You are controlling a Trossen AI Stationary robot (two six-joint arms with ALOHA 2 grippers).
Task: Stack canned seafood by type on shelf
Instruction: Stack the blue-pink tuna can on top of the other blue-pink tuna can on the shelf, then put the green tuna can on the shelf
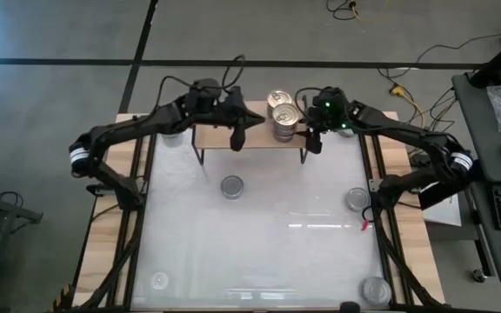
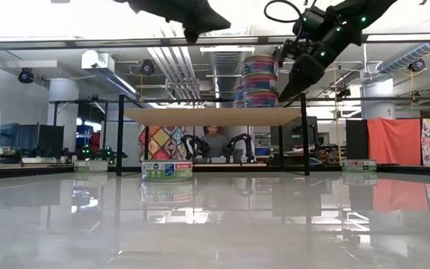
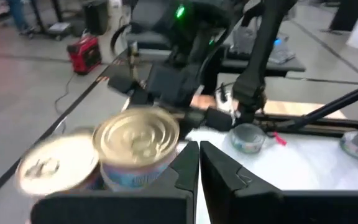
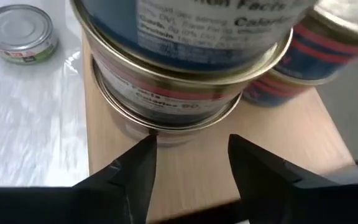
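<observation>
Across the bench [image 1: 259, 252] I saw stacked tins [image 1: 283, 122] on the shelf [image 1: 216, 136]; right end effector [image 4: 191, 165] released beside them; left end effector [image 3: 199, 163] clenched, empty.

Two matte-black arms [image 1: 137, 130] — white wrist bands, looping black cables, green lights.

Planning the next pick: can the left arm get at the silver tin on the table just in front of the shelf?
Probably yes. The tin sits alone on bare table in front of the shelf. The left tool, shut and empty, hangs above the shelf and would have to clear its front edge.
</observation>
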